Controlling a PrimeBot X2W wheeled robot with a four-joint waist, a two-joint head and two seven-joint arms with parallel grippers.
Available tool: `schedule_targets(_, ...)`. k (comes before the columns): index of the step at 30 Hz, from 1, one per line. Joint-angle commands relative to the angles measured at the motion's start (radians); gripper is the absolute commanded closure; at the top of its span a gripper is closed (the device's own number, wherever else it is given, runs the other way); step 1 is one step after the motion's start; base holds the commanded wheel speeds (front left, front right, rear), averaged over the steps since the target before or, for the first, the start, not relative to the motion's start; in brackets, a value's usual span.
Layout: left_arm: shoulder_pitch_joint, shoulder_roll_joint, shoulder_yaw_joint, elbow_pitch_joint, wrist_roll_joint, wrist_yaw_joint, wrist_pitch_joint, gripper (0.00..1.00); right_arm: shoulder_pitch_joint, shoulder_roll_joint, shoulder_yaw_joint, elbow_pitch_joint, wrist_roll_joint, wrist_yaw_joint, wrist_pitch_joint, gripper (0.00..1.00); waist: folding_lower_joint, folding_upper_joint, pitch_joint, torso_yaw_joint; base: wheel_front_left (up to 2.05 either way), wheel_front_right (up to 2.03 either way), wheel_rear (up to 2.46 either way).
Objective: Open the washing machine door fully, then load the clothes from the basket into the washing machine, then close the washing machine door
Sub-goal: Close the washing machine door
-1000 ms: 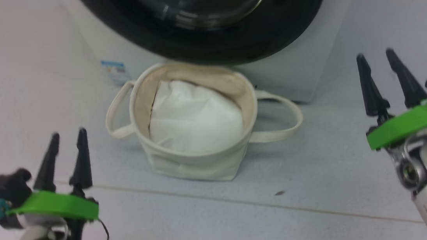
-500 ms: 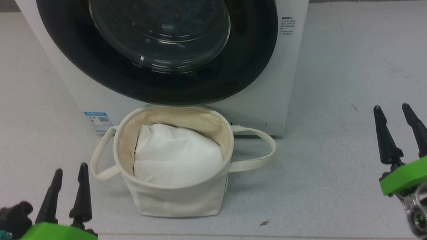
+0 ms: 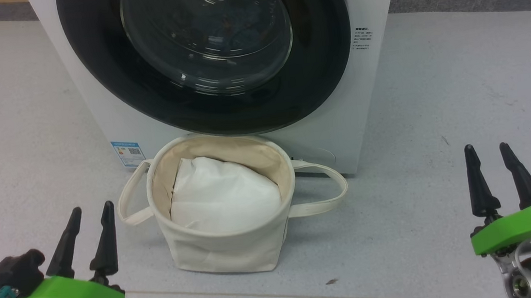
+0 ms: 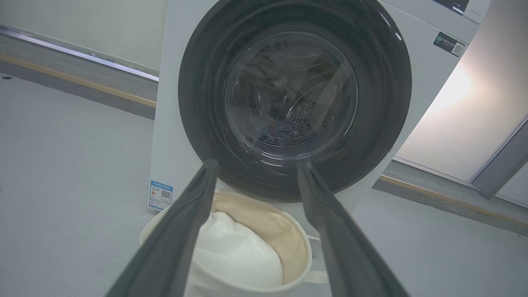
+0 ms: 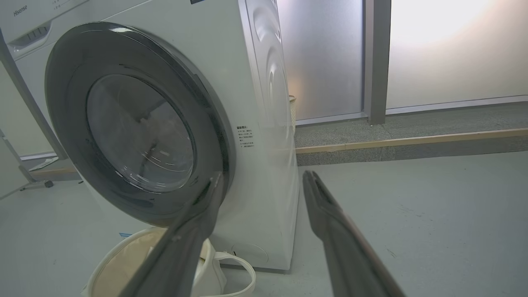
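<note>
Left gripper sits at about 7 o'clock in the head view and the right gripper at 4 o'clock. Both have their fingers spread wide with nothing between them, hovering over the grey floor.

The washer is up at 12 o'clock, with its door shut flat against the front. The basket stands on the floor right at 6 o'clock of the door, just beside the washer's base, with white clothes inside.

Writing-wise, the right wrist view shows "Hisense" on the top panel at 10 o'clock. There's a blue sticker with a QR code near the base at 9 o'clock of the basket, and a small text block at 3 o'clock of the door that's too tiny to read.
</note>
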State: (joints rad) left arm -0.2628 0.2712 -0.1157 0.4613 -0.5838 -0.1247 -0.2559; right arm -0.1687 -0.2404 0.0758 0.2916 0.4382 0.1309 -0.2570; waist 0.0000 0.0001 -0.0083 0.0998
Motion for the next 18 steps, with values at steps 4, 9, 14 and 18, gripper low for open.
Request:
schedule_targets(4, -0.024, 0.024, 0.048, -0.035, 0.007, -0.006, -0.006, 0.0, -0.014, -0.004, 0.025, -0.041, -0.007, 0.0, -0.005, 0.0, 0.0, -0.0001, 0.003, -0.003, 0.0, 0.0, 0.0)
schedule_targets(9, -0.027, 0.021, 0.048, -0.037, 0.003, -0.006, -0.006, 0.0, -0.018, -0.001, 0.025, -0.043, -0.01, 0.0, -0.005, 0.0, 0.0, -0.0001, 0.008, -0.004, 0.0, 0.0, 0.0)
schedule_targets(14, -0.031, 0.021, 0.047, -0.038, 0.003, -0.006, -0.006, 0.0, -0.023, -0.001, 0.024, -0.045, -0.012, 0.0, -0.005, 0.0, 0.0, -0.0001, 0.014, -0.004, 0.0, 0.0, 0.0)
schedule_targets(18, -0.037, 0.02, 0.045, -0.038, 0.003, -0.006, -0.006, 0.0, -0.027, 0.001, 0.022, -0.046, -0.012, 0.0, -0.005, 0.0, 0.0, -0.0001, 0.022, -0.004, 0.0, 0.0, 0.0)
